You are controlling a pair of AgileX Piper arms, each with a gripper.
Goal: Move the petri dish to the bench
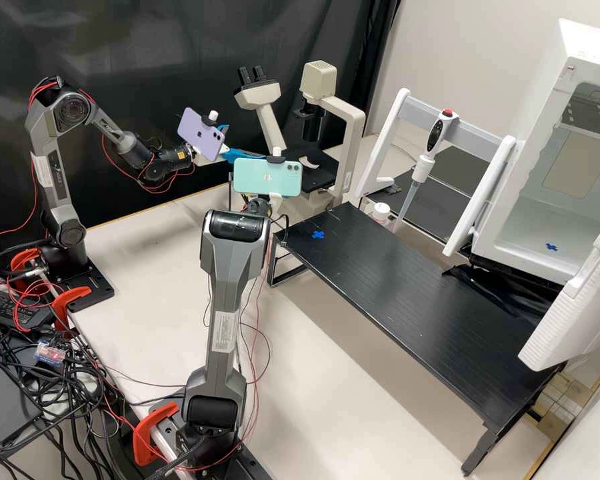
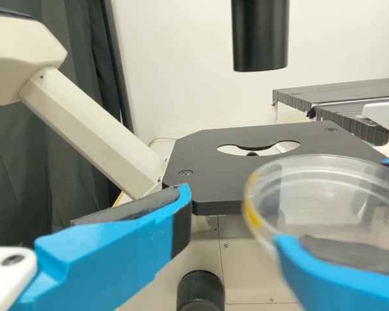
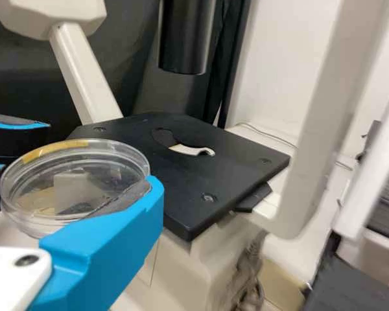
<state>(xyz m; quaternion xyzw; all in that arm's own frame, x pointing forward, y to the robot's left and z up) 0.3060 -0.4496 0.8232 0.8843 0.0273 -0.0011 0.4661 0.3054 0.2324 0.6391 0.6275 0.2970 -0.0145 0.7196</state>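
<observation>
1. Beside the microscope stage (image 3: 233, 168): the clear petri dish (image 3: 74, 184), yellowish tape on its rim, roughly level and held in the air.
2. Right gripper (image 2: 330, 204) clamped on the dish, one blue finger (image 2: 337, 282) lying along its near side. Left gripper (image 1: 242, 143) close by, fingers apart, nothing between them.
3. Step in hand, as judged: carrying the dish onto the microscope stage. The opening in the stage is a likely set-down mark.
4. Done well: a light, even squeeze, since thin plastic may flex or slip; the dish kept flat throughout in case it has contents.
5. Left gripper best kept out of the way, and the dish kept clear of the stage edge.
6. Over the stage: a slow vertical descent, base flat on the surface, then both fingers eased apart evenly before backing off.
</observation>
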